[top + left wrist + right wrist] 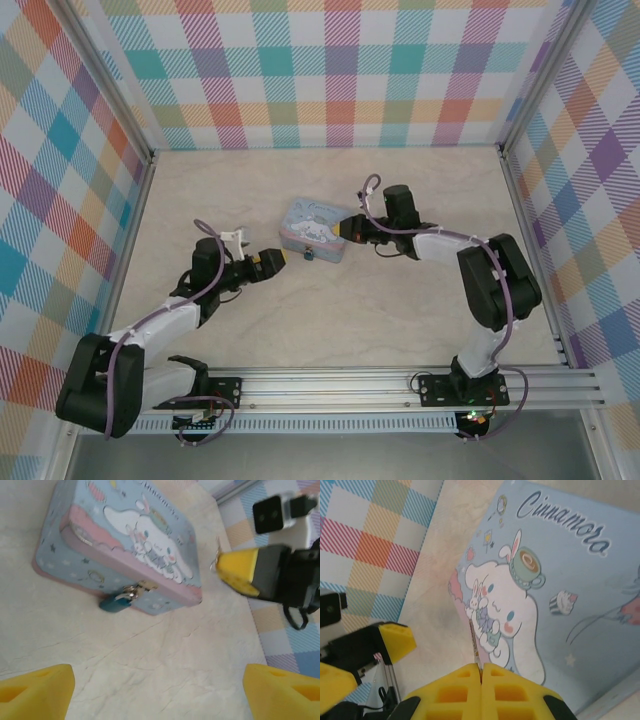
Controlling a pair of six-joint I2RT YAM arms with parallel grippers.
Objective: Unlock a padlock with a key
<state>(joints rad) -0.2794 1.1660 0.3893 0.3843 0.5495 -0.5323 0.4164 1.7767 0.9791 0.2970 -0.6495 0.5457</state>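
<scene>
The tiny teal padlock (116, 603) hangs from the clasp on the front of the pale blue cartoon tin (125, 545), resting on the table; from above it shows at the tin's near edge (308, 254). My left gripper (160, 695) is open and empty, its yellow fingers (35, 692) wide apart just short of the padlock. My right gripper (481, 672) is shut on the key (474, 640), a thin dark sliver sticking out from between its pads over the tin's lid. In the top view the right gripper (343, 229) hovers at the tin's right side and the left gripper (283, 259) at its near left.
The tin (313, 230) lies mid-table between both arms. Plaid walls (340, 70) enclose the table on three sides. An aluminium rail (400, 385) runs along the near edge by the arm bases.
</scene>
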